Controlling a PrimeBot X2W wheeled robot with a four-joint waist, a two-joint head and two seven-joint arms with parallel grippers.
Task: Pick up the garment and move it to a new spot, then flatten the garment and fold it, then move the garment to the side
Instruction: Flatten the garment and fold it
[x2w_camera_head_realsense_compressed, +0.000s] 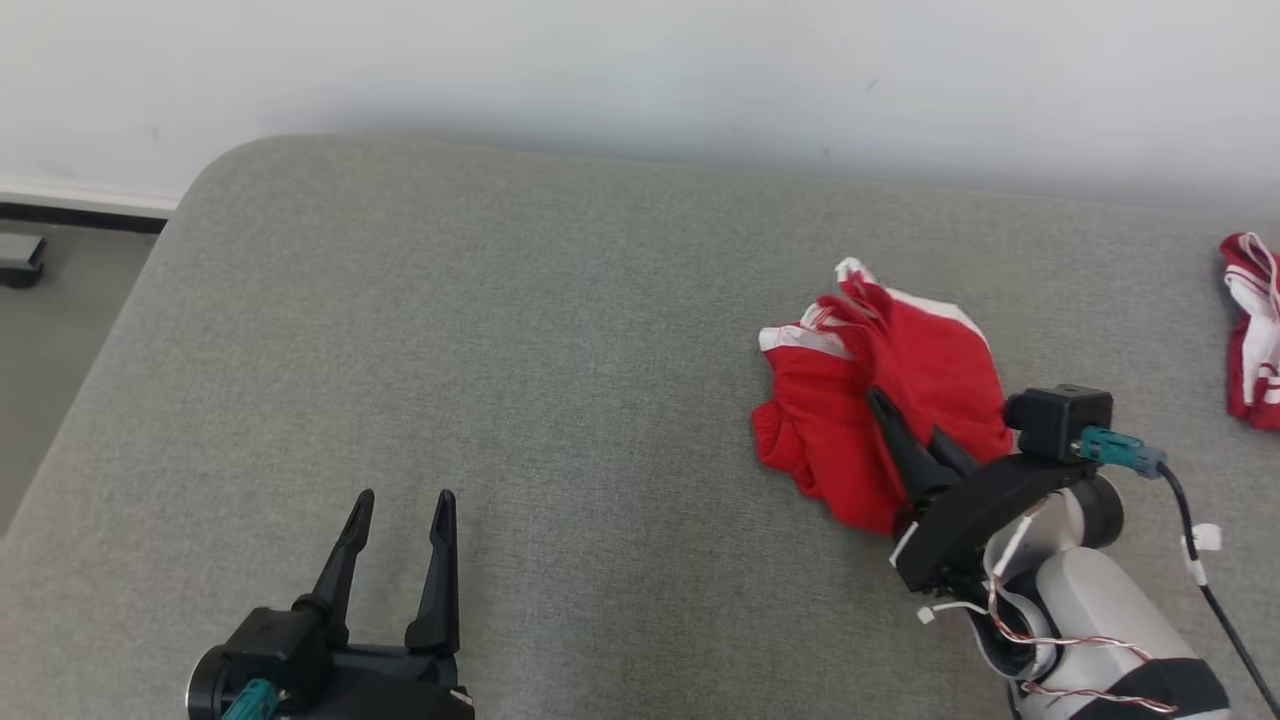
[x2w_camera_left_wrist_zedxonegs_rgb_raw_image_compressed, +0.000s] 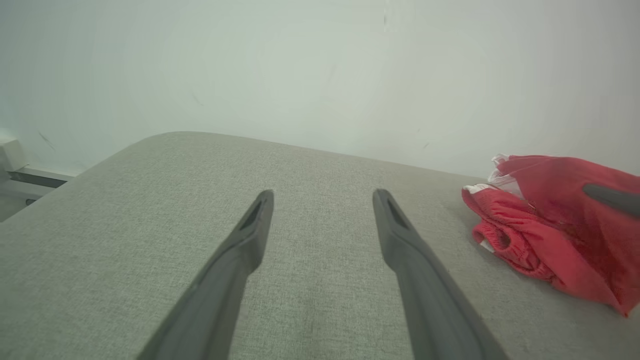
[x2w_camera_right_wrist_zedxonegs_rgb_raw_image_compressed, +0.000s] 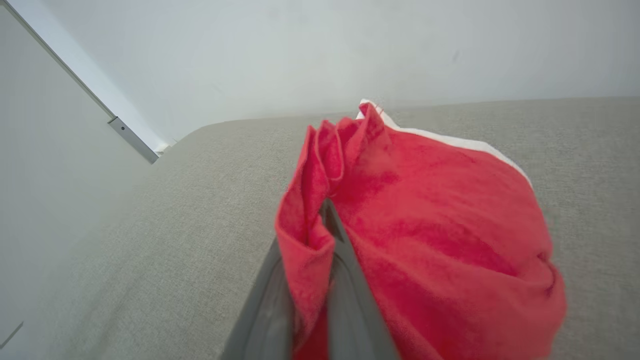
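Garment (x2w_camera_head_realsense_compressed: 930, 360) sits pinched in the closed jaws of right gripper (x2w_camera_head_realsense_compressed: 900, 415), well right of left gripper (x2w_camera_head_realsense_compressed: 405, 497), whose jaws gape empty.

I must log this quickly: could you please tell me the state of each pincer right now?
Left pincer: open, holding nothing.
Right pincer: shut on the garment.

Red garment (x2w_camera_head_realsense_compressed: 940, 380) with white trim, crumpled in a heap; one fold bunched up high; lying right of centre on the grey cushion (x2w_camera_head_realsense_compressed: 500, 350).
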